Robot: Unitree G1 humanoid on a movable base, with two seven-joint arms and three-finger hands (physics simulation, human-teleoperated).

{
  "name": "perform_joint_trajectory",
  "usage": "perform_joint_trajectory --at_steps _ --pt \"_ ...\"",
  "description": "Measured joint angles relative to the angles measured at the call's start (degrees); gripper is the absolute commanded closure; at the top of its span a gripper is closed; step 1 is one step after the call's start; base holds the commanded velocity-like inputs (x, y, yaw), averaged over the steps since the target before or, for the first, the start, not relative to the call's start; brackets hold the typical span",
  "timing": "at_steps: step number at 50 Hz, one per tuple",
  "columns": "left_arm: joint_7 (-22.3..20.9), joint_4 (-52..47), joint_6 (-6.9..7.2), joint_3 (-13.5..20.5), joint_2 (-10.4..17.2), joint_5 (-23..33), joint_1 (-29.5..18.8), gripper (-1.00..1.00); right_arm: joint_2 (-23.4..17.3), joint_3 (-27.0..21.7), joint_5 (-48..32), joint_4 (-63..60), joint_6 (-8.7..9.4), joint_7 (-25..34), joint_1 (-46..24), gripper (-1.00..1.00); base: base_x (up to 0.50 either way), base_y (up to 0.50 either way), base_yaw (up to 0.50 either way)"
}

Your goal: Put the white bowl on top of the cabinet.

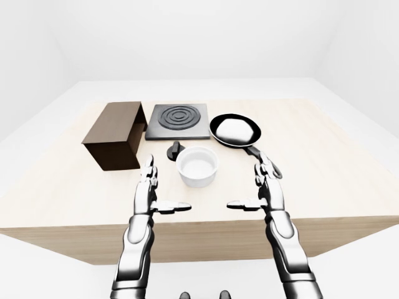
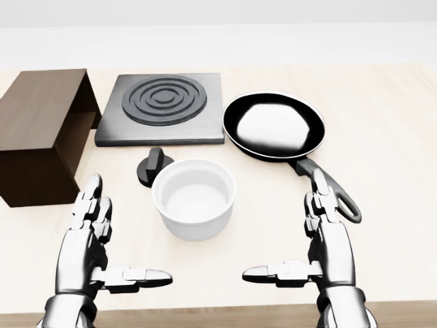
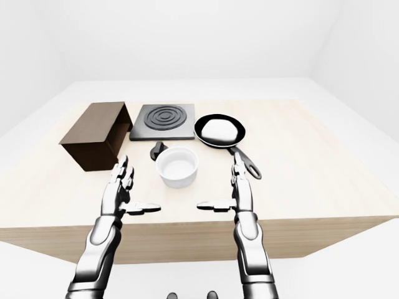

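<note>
In the head view, both of your hands are spread open and hold nothing. The bowl [image 2: 194, 198] stands on the table [image 2: 389, 171] between them: at about 1 o'clock from the left hand [image 2: 92, 249], at about 11 o'clock from the right hand [image 2: 321, 246], a little nearer to the left one. The cabinet [image 2: 41, 133] lies at 10 o'clock from the bowl, its top bare. Mind the knob [image 2: 153, 166] just beside the bowl's rim and the pan [image 2: 274, 127] at 1 o'clock. The table below the bowl is free for your approach.
</note>
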Motion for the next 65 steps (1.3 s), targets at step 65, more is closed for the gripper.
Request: perform_joint_trajectory --at_steps 65 --pt "-1.9 3.0 -1.97 0.0 0.5 1.8 0.0 -1.00 -1.1 -2.2 0.9 -2.3 -2.57 2.8 1.4 -1.00 0.09 0.09 0.00"
